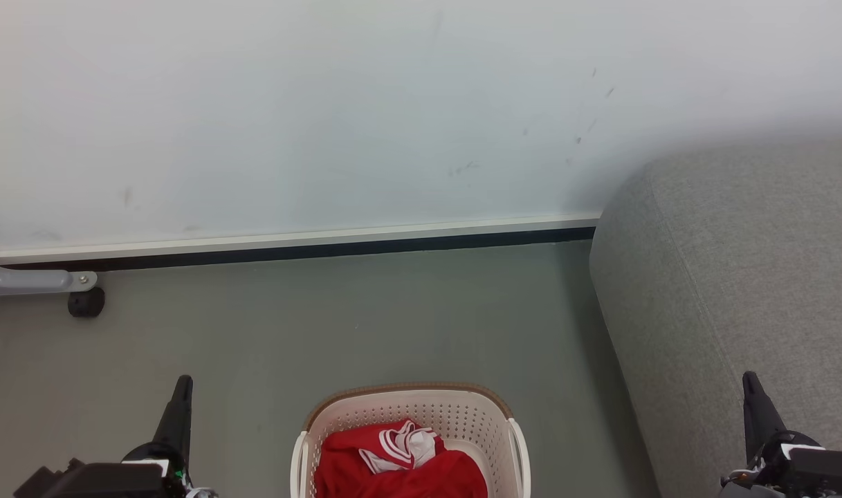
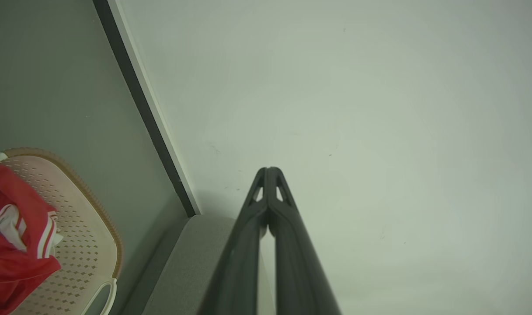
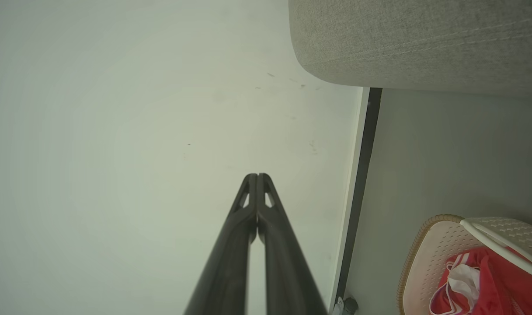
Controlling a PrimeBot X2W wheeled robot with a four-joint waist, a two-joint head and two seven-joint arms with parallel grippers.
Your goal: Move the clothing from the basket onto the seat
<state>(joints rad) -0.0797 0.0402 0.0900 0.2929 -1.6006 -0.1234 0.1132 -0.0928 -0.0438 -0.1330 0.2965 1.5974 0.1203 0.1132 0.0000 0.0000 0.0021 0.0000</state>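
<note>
Grey-green floor (image 1: pixel 365 318) runs up to a pale wall (image 1: pixel 324 104) edged by a dark skirting strip (image 1: pixel 289 252). At the bottom centre of the head view lies the clothing (image 1: pixel 400 470), bright red with white striped trim, heaped inside the basket (image 1: pixel 407 392). The heap is crumpled, with a white-lined, striped fold turned up near its middle, and it sits below the brown woven-look rim. I cannot tell from the folds how many pieces it makes.

It looks thin, soft and light, so it should drape and slip rather than keep a shape. A pinch on a raised ridge, such as that striped fold, seems the surest hold. A trailing end could catch on the rim or a side handle on the way out.

The basket is cream-white plastic with perforated walls, and I see nothing else in it. The seat (image 1: pixel 739 277), a big grey upholstered cushion, rises along the right edge of the frame, apart from the basket. None of the clothing lies on the part that shows.

The left gripper (image 1: pixel 183 382) at lower left and the right gripper (image 1: pixel 749 377) at lower right each have their fingers pressed together on nothing. Both point up the frame, well clear of the basket. At the far left, a grey metal leg with a black castor (image 1: pixel 85 302) stands by the skirting.
</note>
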